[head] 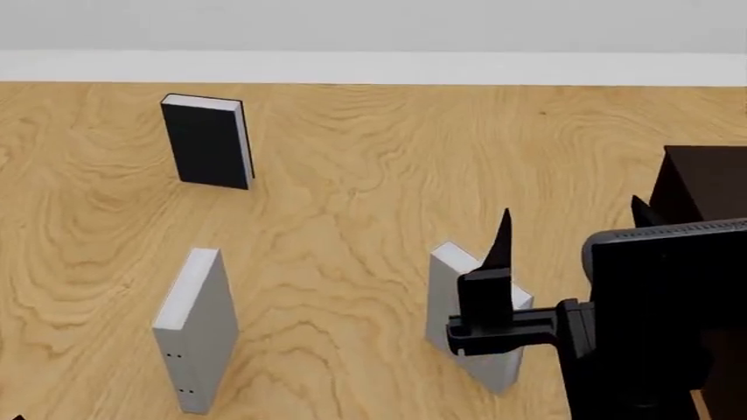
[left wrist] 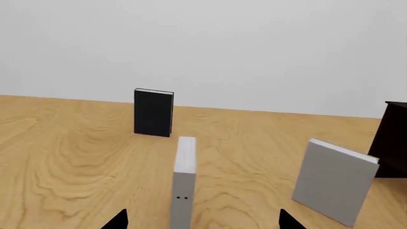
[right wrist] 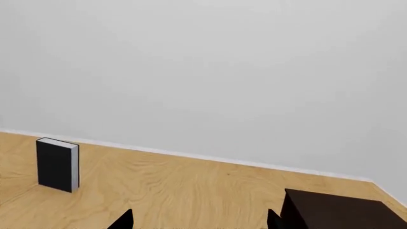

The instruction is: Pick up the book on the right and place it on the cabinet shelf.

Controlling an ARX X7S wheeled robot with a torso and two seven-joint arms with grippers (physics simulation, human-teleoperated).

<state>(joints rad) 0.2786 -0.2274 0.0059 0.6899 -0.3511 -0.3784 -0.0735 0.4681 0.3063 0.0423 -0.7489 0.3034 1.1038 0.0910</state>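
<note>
The book (head: 459,302), plain light grey with white page edges, stands on end on the wooden surface at the right and shows also as the book (left wrist: 334,181). My right gripper (head: 572,219) is open and hovers over and just right of it, with its left finger in front of the book. The right wrist view holds my right gripper (right wrist: 198,222) tips, with nothing between them and the book out of sight. The dark cabinet (head: 701,179) stands at the far right; its shelf is hidden. My left gripper (left wrist: 203,222) is open.
A grey book with two dark dots on its spine (left wrist: 184,181) stands right in front of the left gripper and shows in the head view as the dotted book (head: 196,328). A black book (head: 208,140) stands at the back left. The cabinet (right wrist: 337,210) is close by the right gripper.
</note>
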